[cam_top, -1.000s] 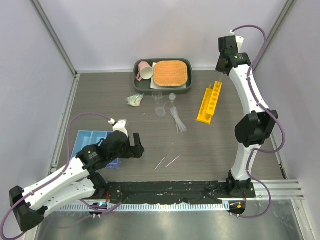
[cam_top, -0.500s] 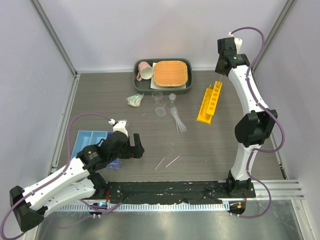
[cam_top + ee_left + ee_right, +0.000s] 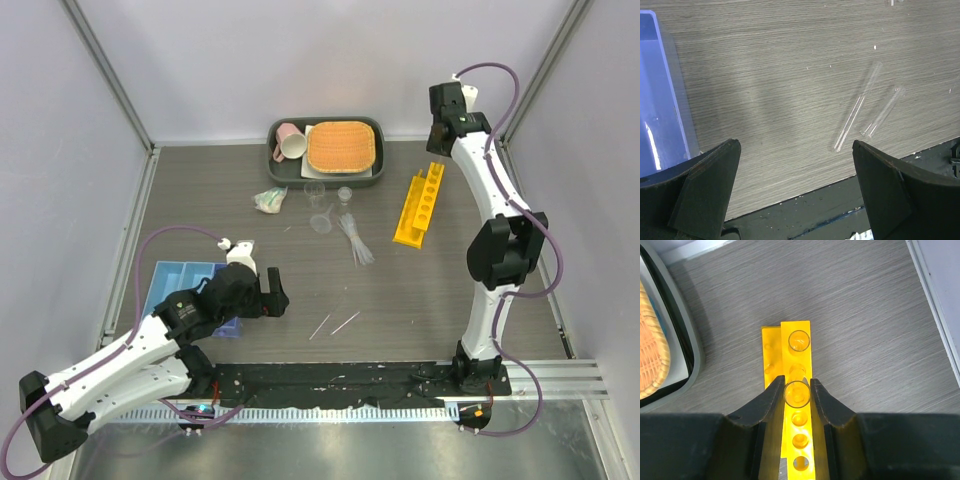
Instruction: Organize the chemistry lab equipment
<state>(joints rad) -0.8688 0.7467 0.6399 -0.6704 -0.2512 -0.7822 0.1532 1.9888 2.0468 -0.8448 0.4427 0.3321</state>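
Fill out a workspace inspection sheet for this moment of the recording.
Surface: grey wood-grain table top, no spills seen.
Job's things: yellow holed plastic tube rack, one seated clear tube apparently in its end hole; two loose thin glass tubes near the front edge; clear plastic pipettes and small clear beakers mid-table; blue translucent compartment tray at left.
Clutter: pink mug and orange woven mat on dark tray, rear; crumpled greenish wrapper nearby.
Grippers: left pincer open, empty, beside the tray; right pincer shut on an upright held glass tube over the rack.
Cables: purple cables loop along both arms.
Surroundings: pale enclosure walls.
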